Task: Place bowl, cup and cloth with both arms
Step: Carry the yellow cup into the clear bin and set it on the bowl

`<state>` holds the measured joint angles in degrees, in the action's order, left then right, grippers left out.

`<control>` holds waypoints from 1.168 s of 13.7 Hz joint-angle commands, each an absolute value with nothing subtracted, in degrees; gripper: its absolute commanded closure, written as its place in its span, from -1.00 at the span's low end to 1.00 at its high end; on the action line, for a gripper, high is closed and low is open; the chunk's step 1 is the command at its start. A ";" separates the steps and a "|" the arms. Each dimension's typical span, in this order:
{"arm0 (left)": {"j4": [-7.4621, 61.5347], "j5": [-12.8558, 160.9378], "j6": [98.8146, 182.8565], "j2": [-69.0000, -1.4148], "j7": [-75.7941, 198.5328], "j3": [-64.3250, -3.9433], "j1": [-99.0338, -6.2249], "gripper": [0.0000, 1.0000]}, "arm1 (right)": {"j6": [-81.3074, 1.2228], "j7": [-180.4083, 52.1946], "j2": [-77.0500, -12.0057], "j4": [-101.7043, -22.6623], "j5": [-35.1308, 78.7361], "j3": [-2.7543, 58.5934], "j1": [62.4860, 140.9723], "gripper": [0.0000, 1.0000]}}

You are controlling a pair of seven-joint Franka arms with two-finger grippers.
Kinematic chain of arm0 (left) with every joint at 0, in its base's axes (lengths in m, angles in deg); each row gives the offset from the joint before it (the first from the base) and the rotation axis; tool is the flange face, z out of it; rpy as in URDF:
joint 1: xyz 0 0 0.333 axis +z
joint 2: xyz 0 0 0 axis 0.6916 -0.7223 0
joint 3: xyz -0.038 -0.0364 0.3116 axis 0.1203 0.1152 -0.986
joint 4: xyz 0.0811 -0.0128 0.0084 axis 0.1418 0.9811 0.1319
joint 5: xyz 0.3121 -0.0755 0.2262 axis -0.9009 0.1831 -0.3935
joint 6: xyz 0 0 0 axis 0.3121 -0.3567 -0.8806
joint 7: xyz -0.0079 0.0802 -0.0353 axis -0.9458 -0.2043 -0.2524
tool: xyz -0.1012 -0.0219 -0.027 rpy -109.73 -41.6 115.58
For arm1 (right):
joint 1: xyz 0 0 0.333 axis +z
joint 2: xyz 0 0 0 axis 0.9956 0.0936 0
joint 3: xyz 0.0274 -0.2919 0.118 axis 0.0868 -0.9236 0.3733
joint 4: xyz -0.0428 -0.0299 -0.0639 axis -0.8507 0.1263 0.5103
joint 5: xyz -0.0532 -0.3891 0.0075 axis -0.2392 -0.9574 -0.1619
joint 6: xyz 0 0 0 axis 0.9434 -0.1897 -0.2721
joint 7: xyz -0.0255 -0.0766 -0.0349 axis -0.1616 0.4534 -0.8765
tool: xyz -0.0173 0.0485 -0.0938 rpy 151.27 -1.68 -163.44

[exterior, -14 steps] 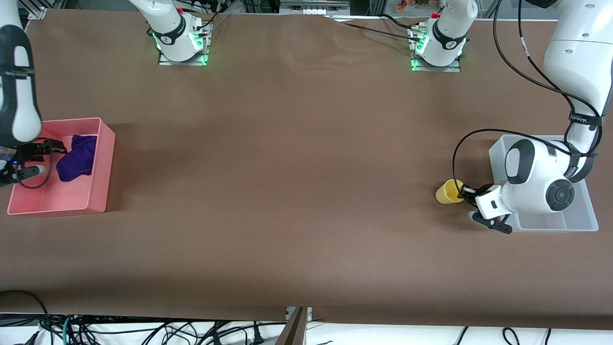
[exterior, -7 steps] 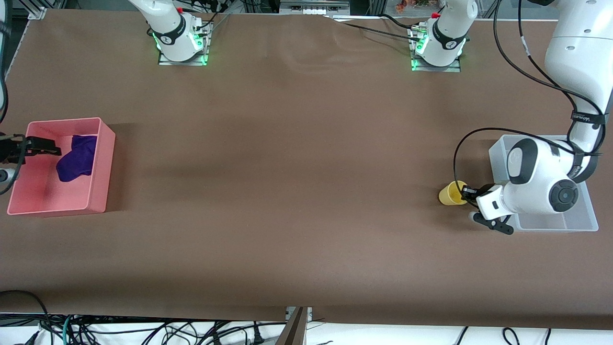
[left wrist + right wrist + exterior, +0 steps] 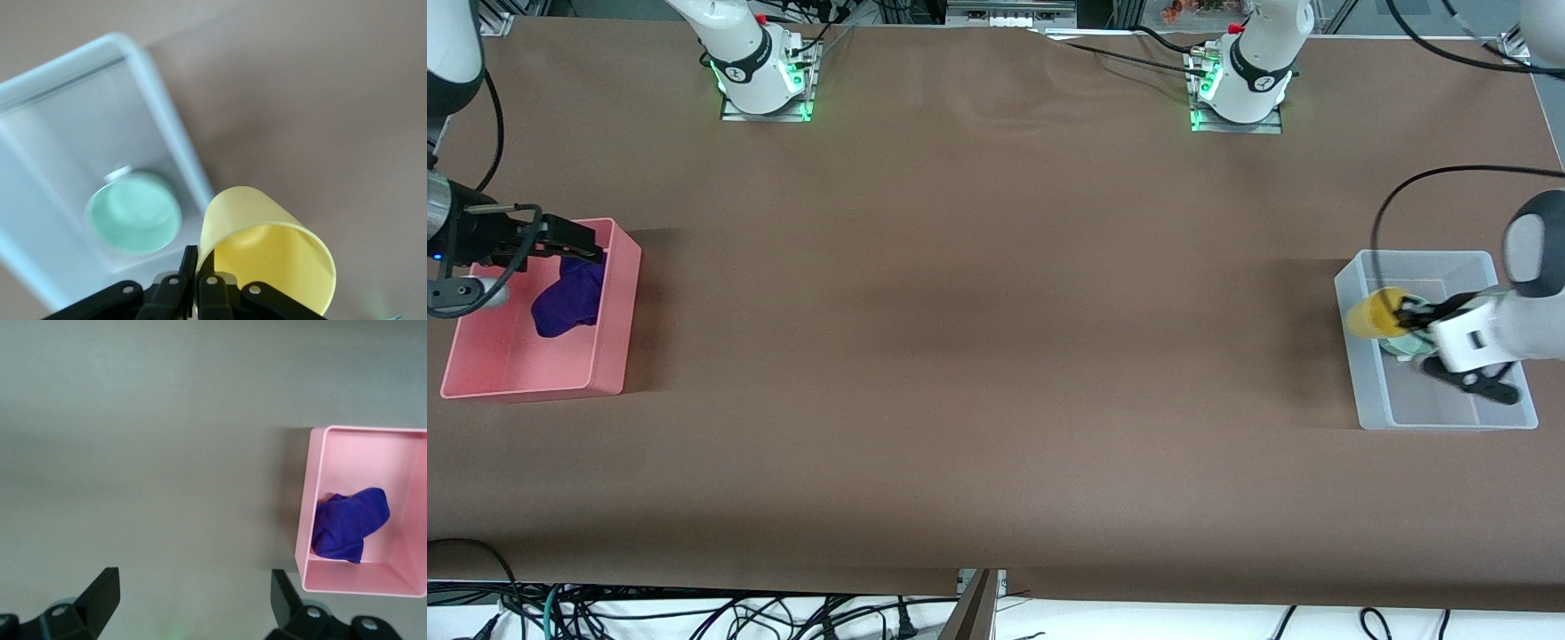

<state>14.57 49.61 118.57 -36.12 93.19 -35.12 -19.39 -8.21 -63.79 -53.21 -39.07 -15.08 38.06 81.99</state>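
Note:
My left gripper (image 3: 1407, 313) is shut on the rim of the yellow cup (image 3: 1371, 312) and holds it in the air over the clear bin's (image 3: 1352, 286) edge. In the left wrist view the cup (image 3: 267, 260) is pinched at its wall by the left gripper (image 3: 197, 259). The pale green bowl (image 3: 133, 212) sits in the clear bin (image 3: 155, 100), and it also shows in the front view (image 3: 1398, 345), partly hidden by the hand. The purple-blue cloth (image 3: 567, 299) lies in the pink bin (image 3: 618, 302). My right gripper (image 3: 585, 244) is open and empty above that bin's farther edge.
The right wrist view looks down on bare brown table under the open right gripper (image 3: 193, 583), with the pink bin (image 3: 308, 513) and the cloth (image 3: 350, 523) off to one side. The arm bases stand along the table's edge farthest from the front camera.
My left gripper has lifted the yellow cup off the table and carried it over the clear bin. My right gripper has risen out of the pink bin, leaving the cloth inside.

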 commanded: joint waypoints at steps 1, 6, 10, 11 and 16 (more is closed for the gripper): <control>19.93 46.68 125.93 -35.87 101.09 -34.71 -12.67 1.00 | -10.54 -63.56 -54.19 -39.45 -15.84 38.12 81.29 -1.00; 29.18 46.68 137.21 -35.95 104.82 -34.79 -6.14 1.00 | -10.38 -64.61 -54.63 -38.92 -16.10 37.59 81.03 -1.00; 29.98 46.59 141.45 -37.27 104.82 -34.97 -5.26 1.00 | -9.85 -64.53 -56.21 -39.27 -18.99 36.62 81.20 -1.00; 30.07 46.59 141.27 -37.27 104.91 -34.97 -5.08 0.78 | -8.55 -64.18 -56.91 -39.71 -19.78 36.62 81.46 -1.00; 28.15 46.77 134.97 -34.21 105.18 -33.75 -5.52 -1.00 | -6.78 -60.57 -63.67 -46.82 -19.61 36.62 81.20 -1.00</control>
